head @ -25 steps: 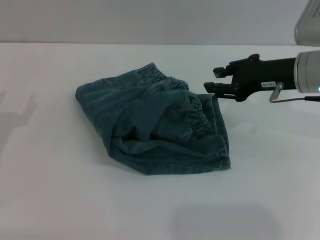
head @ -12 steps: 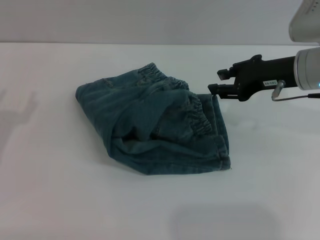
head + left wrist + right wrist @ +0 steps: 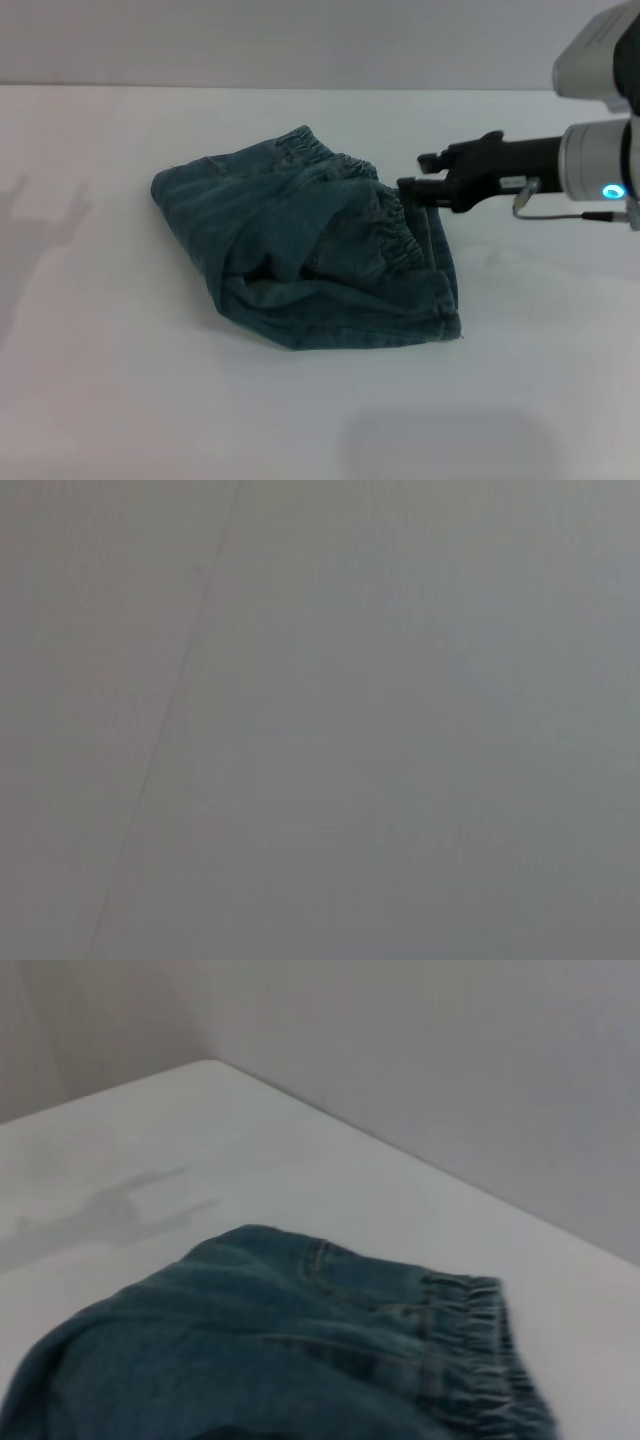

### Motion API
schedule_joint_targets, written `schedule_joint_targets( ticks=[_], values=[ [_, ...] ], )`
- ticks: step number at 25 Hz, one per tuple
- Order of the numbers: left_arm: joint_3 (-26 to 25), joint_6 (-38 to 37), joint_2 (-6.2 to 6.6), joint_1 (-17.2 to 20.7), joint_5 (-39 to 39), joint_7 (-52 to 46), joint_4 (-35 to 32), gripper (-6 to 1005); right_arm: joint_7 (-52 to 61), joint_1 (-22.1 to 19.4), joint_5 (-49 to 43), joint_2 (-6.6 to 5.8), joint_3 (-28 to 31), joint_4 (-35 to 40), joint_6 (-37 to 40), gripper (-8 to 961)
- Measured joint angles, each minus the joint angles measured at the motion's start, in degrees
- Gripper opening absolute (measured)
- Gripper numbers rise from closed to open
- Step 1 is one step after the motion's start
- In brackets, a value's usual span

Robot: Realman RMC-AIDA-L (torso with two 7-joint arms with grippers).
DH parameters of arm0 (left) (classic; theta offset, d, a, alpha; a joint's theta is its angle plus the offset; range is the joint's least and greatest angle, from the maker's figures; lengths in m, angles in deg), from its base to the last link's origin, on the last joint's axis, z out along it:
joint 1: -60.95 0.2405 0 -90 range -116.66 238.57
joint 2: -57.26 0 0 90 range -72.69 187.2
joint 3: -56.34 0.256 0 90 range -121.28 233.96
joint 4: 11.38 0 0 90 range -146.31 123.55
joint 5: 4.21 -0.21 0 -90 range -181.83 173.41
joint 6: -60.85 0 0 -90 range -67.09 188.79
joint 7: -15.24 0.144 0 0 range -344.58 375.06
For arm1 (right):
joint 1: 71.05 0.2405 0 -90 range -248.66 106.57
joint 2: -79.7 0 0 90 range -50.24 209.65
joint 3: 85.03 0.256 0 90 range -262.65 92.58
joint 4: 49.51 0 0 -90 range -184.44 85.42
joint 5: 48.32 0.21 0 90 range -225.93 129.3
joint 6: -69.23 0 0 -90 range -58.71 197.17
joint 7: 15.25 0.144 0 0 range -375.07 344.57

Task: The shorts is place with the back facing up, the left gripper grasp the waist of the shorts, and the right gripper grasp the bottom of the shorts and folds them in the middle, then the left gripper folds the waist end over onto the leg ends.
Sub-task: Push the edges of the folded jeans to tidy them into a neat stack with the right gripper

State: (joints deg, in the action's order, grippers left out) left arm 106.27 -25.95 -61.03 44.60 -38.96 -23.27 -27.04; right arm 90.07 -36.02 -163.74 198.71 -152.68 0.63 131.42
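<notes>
One pair of shorts (image 3: 300,255) on the white tabletop (image 3: 120,400), one gripper at its edge.

The shorts lie bunched and folded near the middle of the tabletop, the ruffled waist (image 3: 395,228) turned up on the side toward the right edge. The right gripper (image 3: 412,185) reaches in from that edge, its black tip held above the denim by the waist. The left gripper is not in sight; its wrist view shows only a plain grey surface.
</notes>
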Motion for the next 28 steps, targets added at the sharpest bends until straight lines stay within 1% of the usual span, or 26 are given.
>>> schedule_joint_targets(
  ticks=[2,9,14,17,20,24,25,26,28],
  values=[
    [0.0,0.1,0.10,-0.2,0.0,0.1,0.0,844,-0.5,0.1,0.3,0.02,-0.4,-0.4,0.0,437],
    [0.1,-0.1,0.20,-0.4,0.0,0.7,0.0,845,-1.6,1.8,0.9,-0.01,-5.0,-1.2,-1.9,436],
    [0.1,-0.2,0.13,-0.6,-0.1,1.4,0.0,846,-1.9,4.7,-0.5,-0.25,-8.0,-3.7,-6.1,436],
    [0.1,-0.2,-0.03,-0.6,-0.1,2.3,0.2,846,-2.2,6.5,-4.1,-0.27,-10.5,-4.1,-7.3,436],
    [0.1,-0.3,-0.04,-0.6,-0.1,2.4,0.5,845,-2.2,7.9,-8.9,-0.21,-13.4,-3.5,-6.6,436],
    [0.1,-0.7,-0.10,-0.6,0.0,2.8,1.6,845,-2.2,8.6,-14.8,-0.16,-16.1,-2.0,-6.4,437],
    [0.1,-0.9,-0.11,-0.6,0.0,3.0,1.9,845,-2.3,8.6,-15.8,-0.16,-16.6,-1.6,-6.5,437],
    [0.1,-2.4,-0.15,-0.6,0.1,3.7,3.7,845,-2.3,8.7,-16.7,-0.16,-16.8,-1.3,-6.7,437],
    [0.1,-2.9,-0.18,-0.6,0.2,3.8,4.2,845,-2.4,8.7,-18.0,-0.18,-17.1,-0.3,-6.8,437]
  ],
)
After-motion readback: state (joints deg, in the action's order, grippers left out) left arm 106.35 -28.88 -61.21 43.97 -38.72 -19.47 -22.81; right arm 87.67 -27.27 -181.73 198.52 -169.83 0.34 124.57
